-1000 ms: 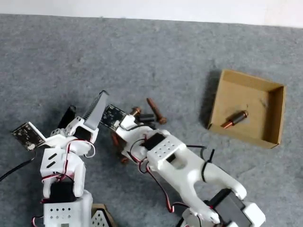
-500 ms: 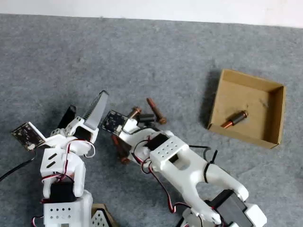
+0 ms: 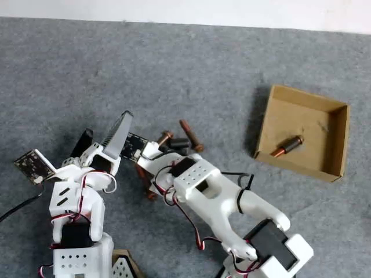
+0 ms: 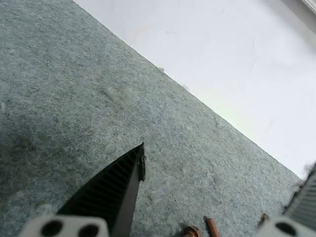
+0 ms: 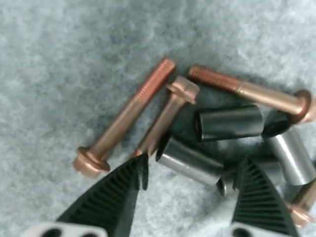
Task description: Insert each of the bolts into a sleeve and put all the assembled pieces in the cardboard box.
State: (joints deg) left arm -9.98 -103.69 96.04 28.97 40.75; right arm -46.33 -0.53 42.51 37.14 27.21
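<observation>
Copper bolts (image 5: pixel 123 121): loose in a heap on my grey mat (image 3: pixel 203 69), mixed with sleeves.
Sleeves (image 5: pixel 190 160): dark and steel, lying flat; count unclear, perhaps four.
Right gripper (image 5: pixel 193 173): jaws apart, empty, just over the heap.
Left gripper (image 4: pixel 222 173): jaws wide apart, empty, over the mat near the heap.
Cardboard box (image 3: pixel 301 95): well apart from the heap, one assembled piece (image 3: pixel 288 145) inside.

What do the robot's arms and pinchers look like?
The left arm and right arm are chunky white plastic, with rows of small holes and black motor blocks. Red, black and white cables loop along them. A small circuit board sits by each wrist. The fingers are black, pointed and ridged inside.
</observation>
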